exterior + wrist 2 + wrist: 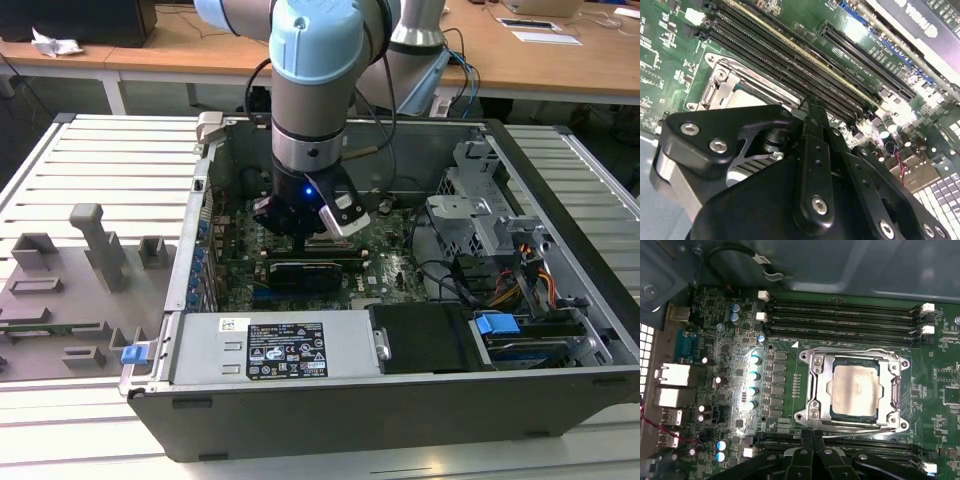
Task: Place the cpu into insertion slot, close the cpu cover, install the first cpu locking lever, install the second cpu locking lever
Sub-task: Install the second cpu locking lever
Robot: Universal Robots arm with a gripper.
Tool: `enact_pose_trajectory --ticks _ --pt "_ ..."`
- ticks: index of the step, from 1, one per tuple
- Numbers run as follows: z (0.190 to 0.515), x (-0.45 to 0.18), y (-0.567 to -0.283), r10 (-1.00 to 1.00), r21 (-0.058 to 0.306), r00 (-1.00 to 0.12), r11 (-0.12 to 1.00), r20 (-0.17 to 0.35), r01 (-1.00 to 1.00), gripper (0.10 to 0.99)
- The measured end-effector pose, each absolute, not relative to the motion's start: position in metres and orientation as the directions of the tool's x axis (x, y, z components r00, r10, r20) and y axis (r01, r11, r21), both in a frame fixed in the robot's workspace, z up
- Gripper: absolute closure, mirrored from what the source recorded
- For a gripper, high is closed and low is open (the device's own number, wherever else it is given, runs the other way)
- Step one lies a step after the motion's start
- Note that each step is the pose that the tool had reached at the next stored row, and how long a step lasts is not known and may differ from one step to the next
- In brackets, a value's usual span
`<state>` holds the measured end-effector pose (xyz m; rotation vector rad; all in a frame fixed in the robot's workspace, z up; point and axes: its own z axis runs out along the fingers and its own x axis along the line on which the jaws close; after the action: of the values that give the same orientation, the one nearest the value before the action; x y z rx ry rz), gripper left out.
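I see the cpu (855, 390) seated in the insertion slot (821, 390), the cpu cover (895, 390) closed over it; my pincer (812, 437), fingers together, hovers at its 6 o'clock edge.

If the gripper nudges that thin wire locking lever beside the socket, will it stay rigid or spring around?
Probably springy. The locking lever is a thin bent wire along the edge of the cpu cover, so it likely flexes and may snap back. Its shiny metal looks slippery, so the gripper close by could slide off. The cpu under the cover looks unlikely to shift.
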<state>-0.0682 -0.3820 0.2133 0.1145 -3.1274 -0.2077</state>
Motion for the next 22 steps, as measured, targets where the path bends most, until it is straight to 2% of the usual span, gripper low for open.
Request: enact_pose_trajectory --ticks 7,13,22 --pt "0.208 -0.069 -0.383 -0.073 0.146 -0.997 0.987 -0.001 -0.072 0.980" --pt "0.205 -0.072 -0.383 -0.073 0.179 -0.997 0.981 -0.003 -0.073 0.980" --pt "0.200 -0.076 -0.383 -0.073 0.203 -0.997 0.976 -0.005 -0.073 0.980"
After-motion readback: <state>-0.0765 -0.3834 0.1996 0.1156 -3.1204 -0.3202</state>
